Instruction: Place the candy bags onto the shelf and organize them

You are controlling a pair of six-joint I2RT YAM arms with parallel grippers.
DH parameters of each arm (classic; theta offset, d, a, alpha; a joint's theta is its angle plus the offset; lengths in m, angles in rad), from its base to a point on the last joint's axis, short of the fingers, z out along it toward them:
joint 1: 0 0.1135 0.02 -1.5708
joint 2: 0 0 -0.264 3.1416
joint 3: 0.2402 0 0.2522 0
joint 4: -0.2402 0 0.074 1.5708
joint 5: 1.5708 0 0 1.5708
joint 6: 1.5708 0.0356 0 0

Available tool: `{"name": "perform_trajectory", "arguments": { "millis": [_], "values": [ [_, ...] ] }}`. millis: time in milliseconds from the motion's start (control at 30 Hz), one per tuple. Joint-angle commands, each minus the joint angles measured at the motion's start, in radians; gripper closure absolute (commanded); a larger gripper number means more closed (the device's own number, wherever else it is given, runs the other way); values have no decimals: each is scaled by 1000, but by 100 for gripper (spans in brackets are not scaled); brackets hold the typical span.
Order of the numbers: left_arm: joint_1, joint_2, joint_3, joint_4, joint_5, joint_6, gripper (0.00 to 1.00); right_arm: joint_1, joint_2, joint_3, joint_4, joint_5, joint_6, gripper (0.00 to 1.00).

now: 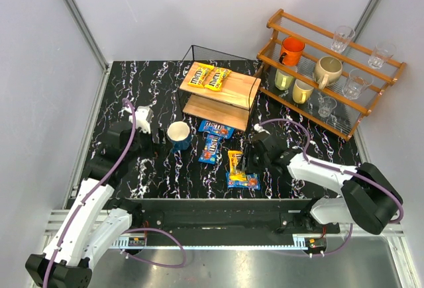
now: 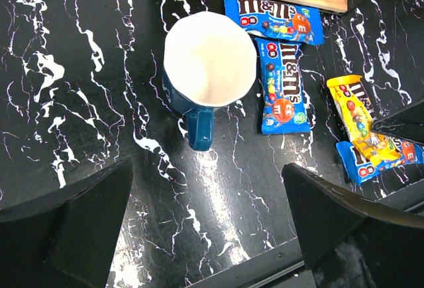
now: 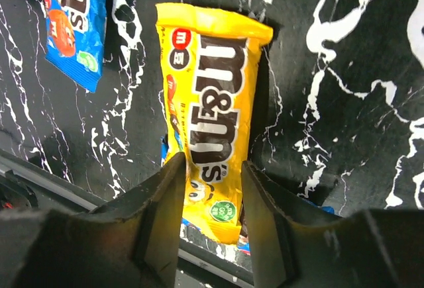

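Two yellow candy bags (image 1: pixel 199 74) (image 1: pixel 217 79) lie on the top board of the shelf (image 1: pixel 238 91). Two blue bags (image 1: pixel 216 128) (image 1: pixel 211 149) lie on the table in front of it, also in the left wrist view (image 2: pixel 273 18) (image 2: pixel 281 86). My right gripper (image 1: pixel 244 161) (image 3: pixel 212 162) is shut on the lower half of a third yellow bag (image 1: pixel 235 162) (image 3: pixel 215 102), which overlaps a third blue bag (image 1: pixel 243 181) (image 2: pixel 361 165). My left gripper (image 1: pixel 151 129) (image 2: pixel 207 189) is open and empty, just left of a blue mug.
The blue mug (image 1: pixel 179 134) (image 2: pixel 209 59) with a white inside stands upright left of the shelf's lower board. An orange-brown rack (image 1: pixel 331 69) with mugs and glasses stands at the back right. The table's front rail (image 1: pixel 212 205) runs just below the bags.
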State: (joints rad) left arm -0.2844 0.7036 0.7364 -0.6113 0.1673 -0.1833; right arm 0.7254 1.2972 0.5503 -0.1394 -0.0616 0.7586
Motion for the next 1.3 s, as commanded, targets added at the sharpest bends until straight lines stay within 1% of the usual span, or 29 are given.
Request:
{"name": "perform_trajectory", "arguments": {
  "millis": [0,133,200,300,367,433,533,567,633,667,700,733,867,900,1267],
  "values": [
    [-6,7,15,28,-22,-7,1,-6,30,118,-81,20,-168,53],
    [-7,7,14,28,-25,-7,1,-6,74,191,-141,22,-267,53],
    [-7,4,14,28,-25,-7,1,-6,79,227,-164,57,-309,52],
    [-7,7,15,30,-25,-7,1,-4,70,263,-206,111,-314,51],
    [-9,8,15,28,-25,-7,1,-6,51,278,-213,106,-288,51],
    [-9,8,15,28,-25,-7,1,-6,37,289,-222,101,-259,54],
    [-9,10,15,30,-25,-7,1,-4,31,293,-253,127,-176,54],
    [-9,10,15,28,-26,-7,1,-4,31,293,-265,144,-123,54],
    [-10,11,15,28,-25,-7,1,-6,31,300,-316,232,-72,58],
    [-10,11,17,28,-25,-7,1,-6,34,303,-331,261,-38,64],
    [-10,11,15,28,-23,-7,1,-4,45,306,-362,310,-27,66],
    [-9,11,15,30,-25,-5,1,-6,54,315,-376,327,-21,67],
    [-10,11,15,28,-23,-7,1,-6,114,333,-394,338,-21,92],
    [-10,10,15,28,-23,-7,1,-6,140,333,-394,335,-19,100],
    [-15,-9,11,28,-35,-8,1,-4,284,350,-364,361,-13,100]
  ]
}}
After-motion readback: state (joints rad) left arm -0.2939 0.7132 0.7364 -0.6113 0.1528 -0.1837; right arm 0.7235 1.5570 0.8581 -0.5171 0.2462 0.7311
